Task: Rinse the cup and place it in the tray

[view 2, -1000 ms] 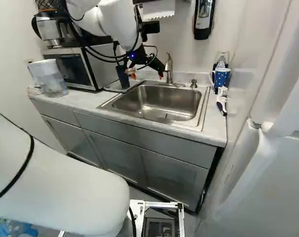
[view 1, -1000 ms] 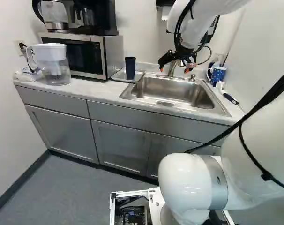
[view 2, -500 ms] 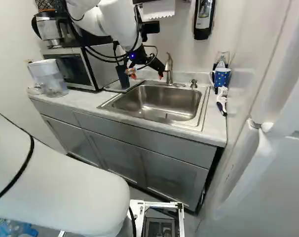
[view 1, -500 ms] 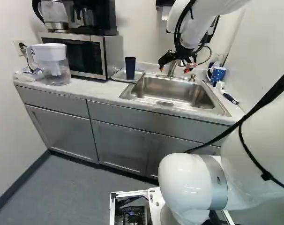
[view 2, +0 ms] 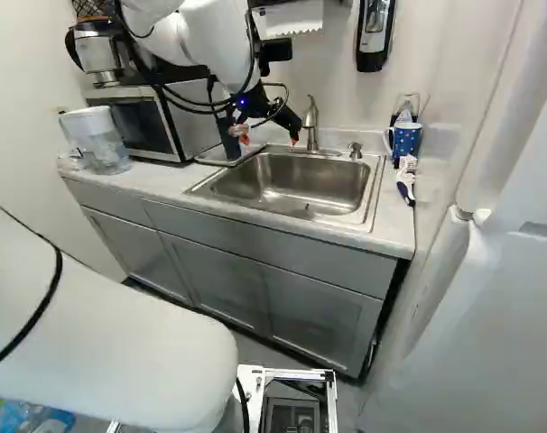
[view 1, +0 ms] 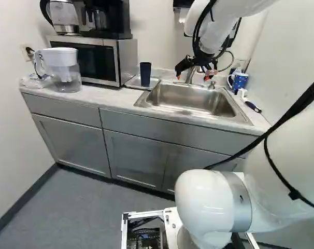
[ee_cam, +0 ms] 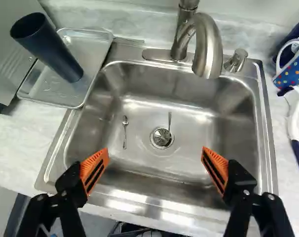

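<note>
Our fingers (view 1: 184, 65) hang above the sink (ee_cam: 218, 126), spread wide, their orange pads (ee_cam: 95, 170) turned toward each other. Let us call straight ahead of them in the wrist view twelve o'clock. At twelve, down in the basin, we see the drain (ee_cam: 162, 138), with a slim metal utensil (ee_cam: 169, 120) reaching to it. A small spoon (ee_cam: 125, 132) lies on the basin floor between ten and eleven.

The faucet (ee_cam: 208, 47) arches over the far rim at just short of one o'clock, and a metal soap pump (ee_cam: 236, 60) stands near it between one and two. Farther out at half past ten is our cup (ee_cam: 50, 47), a dark blue tumbler standing upright on the metal tray (ee_cam: 51, 88), beside the sink.

At two o'clock a blue mug (ee_cam: 295, 71) with coloured dots sits on the counter (ee_cam: 16, 143); between two and three, near the mug, lies a white and dark blue brush (ee_cam: 295, 129).

Out past the tray toward ten, the left base view shows the microwave (view 1: 92, 61), carrying a kettle (view 1: 63, 15) and a black coffee maker (view 1: 116, 19). Farther round toward nine, a clear water pitcher (view 1: 66, 72) with a white top stands beside the microwave.
</note>
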Controlling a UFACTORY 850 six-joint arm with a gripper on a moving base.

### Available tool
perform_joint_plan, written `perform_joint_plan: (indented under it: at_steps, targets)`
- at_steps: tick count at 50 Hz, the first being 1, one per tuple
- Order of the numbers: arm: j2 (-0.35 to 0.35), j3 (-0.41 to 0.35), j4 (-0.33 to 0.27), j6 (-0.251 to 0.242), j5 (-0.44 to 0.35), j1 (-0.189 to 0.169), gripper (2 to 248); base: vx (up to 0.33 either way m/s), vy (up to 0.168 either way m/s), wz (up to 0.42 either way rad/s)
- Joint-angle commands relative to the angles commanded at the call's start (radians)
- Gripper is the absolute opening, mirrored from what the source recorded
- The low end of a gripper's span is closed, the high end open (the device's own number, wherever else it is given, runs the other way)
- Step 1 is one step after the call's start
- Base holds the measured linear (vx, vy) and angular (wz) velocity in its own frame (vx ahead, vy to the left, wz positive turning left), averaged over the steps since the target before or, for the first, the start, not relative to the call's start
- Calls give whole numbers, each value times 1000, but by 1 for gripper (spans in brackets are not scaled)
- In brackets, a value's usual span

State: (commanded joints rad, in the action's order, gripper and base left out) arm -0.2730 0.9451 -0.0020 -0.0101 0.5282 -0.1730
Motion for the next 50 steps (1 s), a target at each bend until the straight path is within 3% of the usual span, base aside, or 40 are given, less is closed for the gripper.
perform_joint_plan:
  at_steps: [50]
  targets:
    - [0,0,0,0,0,0,247,-140,67,-9]
